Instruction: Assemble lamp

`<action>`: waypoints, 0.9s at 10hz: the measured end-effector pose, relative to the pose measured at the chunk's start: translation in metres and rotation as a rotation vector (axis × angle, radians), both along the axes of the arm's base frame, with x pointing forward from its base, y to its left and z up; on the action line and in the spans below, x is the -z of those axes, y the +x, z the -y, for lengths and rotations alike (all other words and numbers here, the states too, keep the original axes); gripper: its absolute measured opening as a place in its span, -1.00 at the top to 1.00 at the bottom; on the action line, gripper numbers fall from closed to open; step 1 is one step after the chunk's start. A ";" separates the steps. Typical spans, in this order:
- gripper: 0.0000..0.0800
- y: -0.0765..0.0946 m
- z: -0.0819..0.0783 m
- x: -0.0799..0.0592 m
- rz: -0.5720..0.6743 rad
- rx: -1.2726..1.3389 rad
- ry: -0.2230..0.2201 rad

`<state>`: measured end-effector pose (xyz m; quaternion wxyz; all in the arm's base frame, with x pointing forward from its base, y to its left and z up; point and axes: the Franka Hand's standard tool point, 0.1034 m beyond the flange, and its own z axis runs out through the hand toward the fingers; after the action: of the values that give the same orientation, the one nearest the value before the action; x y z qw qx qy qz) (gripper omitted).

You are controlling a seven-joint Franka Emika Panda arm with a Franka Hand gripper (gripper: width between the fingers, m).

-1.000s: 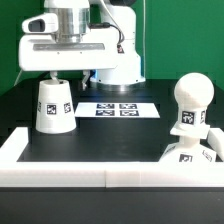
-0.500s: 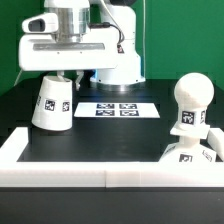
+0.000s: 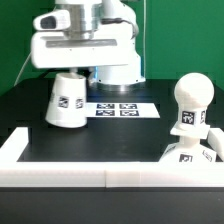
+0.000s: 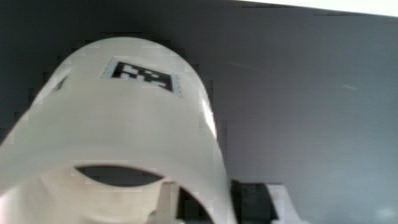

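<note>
The white cone-shaped shade [image 3: 68, 102] hangs tilted in my gripper [image 3: 76, 72], just off the black table at the exterior view's left of centre. The gripper is shut on the shade's narrow top rim. In the wrist view the shade [image 4: 125, 120] fills the left and centre of the picture, tag facing the camera, with a dark finger pad [image 4: 263, 200] against its wall. The round bulb [image 3: 190, 98] stands upright on the low square base [image 3: 188, 152] at the exterior view's right, apart from the gripper.
The marker board [image 3: 120, 110] lies flat on the table just right of the shade. A white raised border [image 3: 90, 172] runs along the table's front and left side. The arm's white base [image 3: 118, 68] stands behind.
My gripper has moved toward the exterior view's right with the shade in it. The shade has tilted and risen slightly off the table. Bulb and base have not moved.
</note>
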<state>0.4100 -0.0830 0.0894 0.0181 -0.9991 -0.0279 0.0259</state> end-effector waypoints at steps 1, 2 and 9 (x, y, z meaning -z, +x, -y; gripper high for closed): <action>0.89 0.010 -0.019 -0.006 -0.011 0.012 0.014; 0.89 0.022 -0.036 -0.014 -0.019 0.036 0.021; 0.89 0.111 -0.073 -0.070 -0.026 0.134 0.043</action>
<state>0.5206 -0.0098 0.1597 0.0414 -0.9977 0.0388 0.0368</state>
